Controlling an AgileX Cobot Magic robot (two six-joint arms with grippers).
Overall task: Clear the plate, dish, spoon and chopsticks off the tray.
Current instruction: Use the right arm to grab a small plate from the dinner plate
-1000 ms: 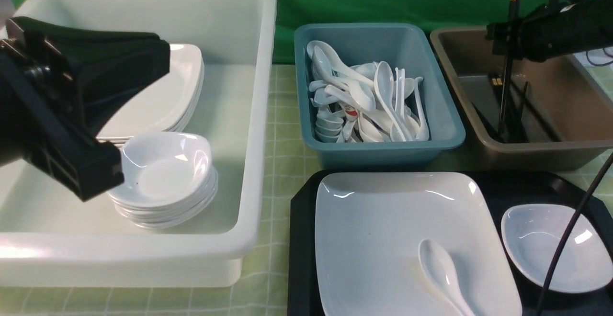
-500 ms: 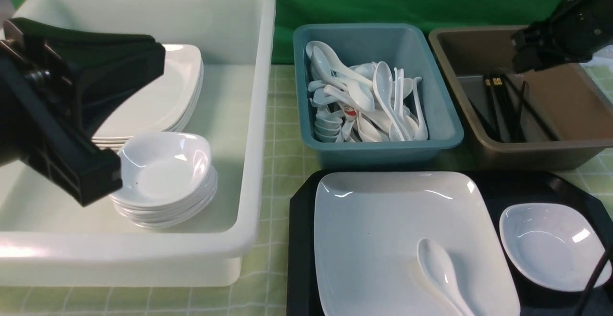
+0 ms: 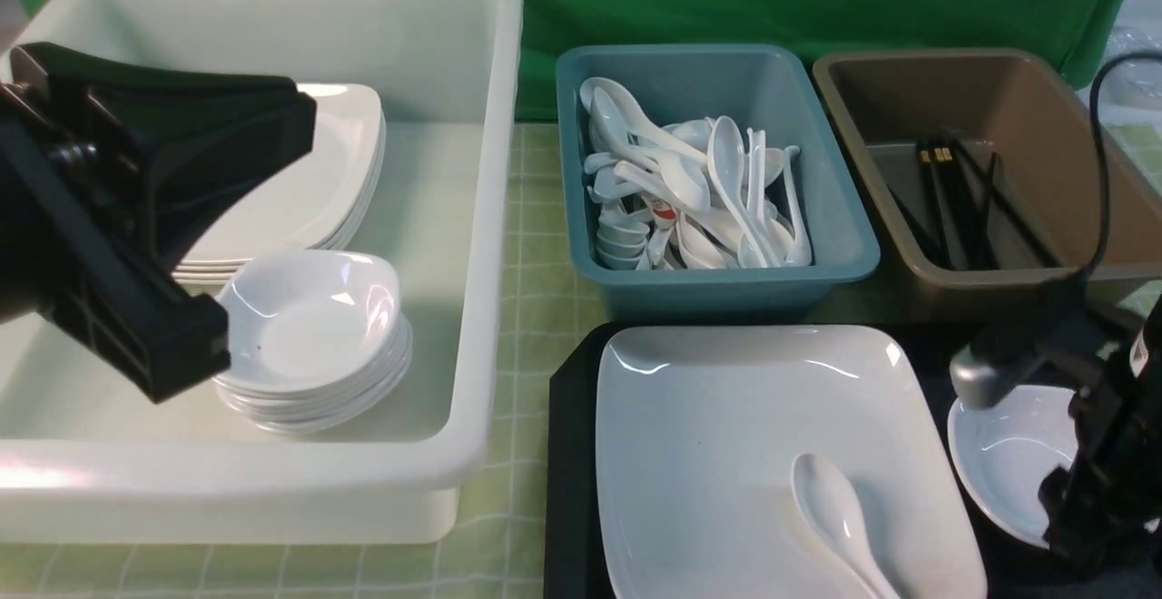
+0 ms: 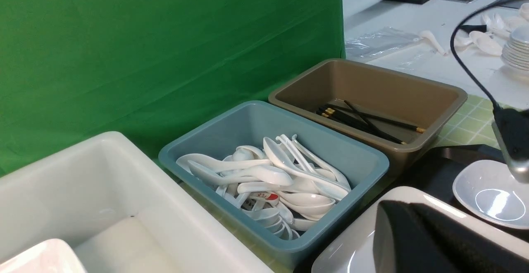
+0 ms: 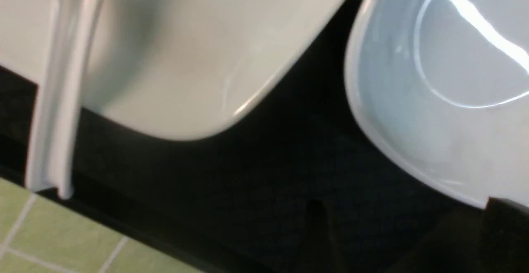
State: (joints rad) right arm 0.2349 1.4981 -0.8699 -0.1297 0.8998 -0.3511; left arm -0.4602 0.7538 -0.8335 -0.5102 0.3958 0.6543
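Note:
On the black tray [image 3: 567,454] lies the large white plate [image 3: 726,417], and the spoon [image 3: 831,508] rests on its near part. The small dish [image 3: 1008,454] sits on the tray to the plate's right. The chopsticks [image 3: 953,200] lie flat in the brown bin. My right gripper [image 3: 1085,526] is low over the dish's near right side. In the right wrist view its dark fingers stand apart over bare tray [image 5: 268,161], one by the dish [image 5: 434,99] rim, nothing between them. My left gripper [image 3: 304,122] hovers shut and empty over the white bin.
A big white bin [image 3: 490,218] at the left holds stacked plates and a stack of dishes [image 3: 313,345]. A teal bin [image 3: 726,286] full of spoons and the brown bin [image 3: 999,286] stand behind the tray. A black cable [image 3: 1098,172] loops above the right arm.
The right gripper has released the upright chopsticks, which now lie flat in the brown bin. The right arm has then dropped from above that bin to the dish. The left arm has barely moved.

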